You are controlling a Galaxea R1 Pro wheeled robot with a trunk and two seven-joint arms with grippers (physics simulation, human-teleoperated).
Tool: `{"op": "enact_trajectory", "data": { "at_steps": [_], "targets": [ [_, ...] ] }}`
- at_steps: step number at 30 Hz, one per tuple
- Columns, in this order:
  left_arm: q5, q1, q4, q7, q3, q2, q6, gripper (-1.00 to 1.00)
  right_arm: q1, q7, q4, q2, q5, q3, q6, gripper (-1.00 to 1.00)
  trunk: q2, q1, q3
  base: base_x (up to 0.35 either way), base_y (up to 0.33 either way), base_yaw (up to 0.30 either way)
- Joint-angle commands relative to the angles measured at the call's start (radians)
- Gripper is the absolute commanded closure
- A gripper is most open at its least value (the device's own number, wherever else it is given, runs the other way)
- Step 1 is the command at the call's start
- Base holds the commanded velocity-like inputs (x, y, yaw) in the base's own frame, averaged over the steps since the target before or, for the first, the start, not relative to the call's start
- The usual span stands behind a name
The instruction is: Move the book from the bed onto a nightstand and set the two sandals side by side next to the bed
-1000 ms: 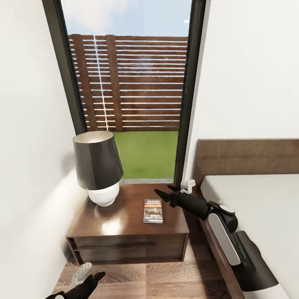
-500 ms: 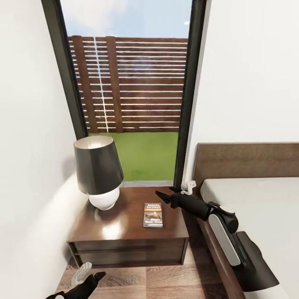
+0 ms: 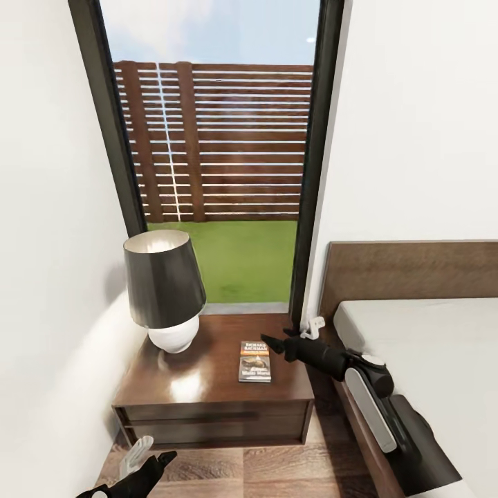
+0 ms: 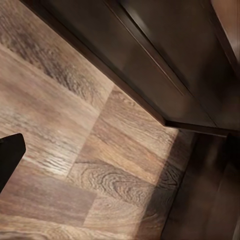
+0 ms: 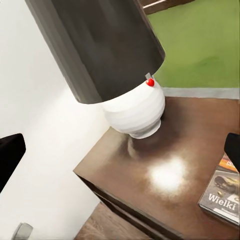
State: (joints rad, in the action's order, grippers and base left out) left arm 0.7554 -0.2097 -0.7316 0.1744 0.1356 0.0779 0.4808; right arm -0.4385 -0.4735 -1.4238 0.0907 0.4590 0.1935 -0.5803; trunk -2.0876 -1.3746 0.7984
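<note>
The book (image 3: 254, 361) lies flat on the glossy top of the nightstand (image 3: 200, 394), to the right of the lamp. In the right wrist view the book (image 5: 224, 194) is at the frame's edge on the nightstand top (image 5: 150, 170). My right gripper (image 3: 277, 339) hovers open just beyond the book's far right corner, with nothing between its fingers. The bed (image 3: 429, 339) with its dark headboard stands right of the nightstand. Low over the floor in front of the nightstand, my left gripper (image 3: 149, 458) is open and empty. The sandals are out of view.
A lamp (image 3: 164, 287) with a dark shade and white base takes up the nightstand's left half. A tall dark-framed window (image 3: 221, 138) is behind it and a white wall (image 3: 48, 242) closes the left side. Wood-plank floor (image 4: 75, 165) lies in front of the nightstand's drawers (image 4: 165, 65).
The camera has tilted up a little, so everything sits lower in the picture. My right gripper has drawn back slightly toward me and stays open. The book has not moved.
</note>
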Motion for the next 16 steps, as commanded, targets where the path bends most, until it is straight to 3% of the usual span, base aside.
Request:
{"op": "enact_trajectory", "data": {
  "at_steps": [1,16],
  "targets": [
    [0.004,0.000,-0.001,0.003,0.003,-0.001,0.008,-1.00,0.003,0.001,0.007,0.000,0.006,0.001,-0.006,-1.00,0.000,0.000,0.001,0.000,0.000,0.000],
    [0.001,-0.002,-0.002,0.006,-0.003,-0.003,0.012,-1.00,0.015,0.002,0.042,-0.001,0.006,0.003,-0.009,-1.00,0.000,0.000,0.001,0.000,0.000,0.000]
  ]
}}
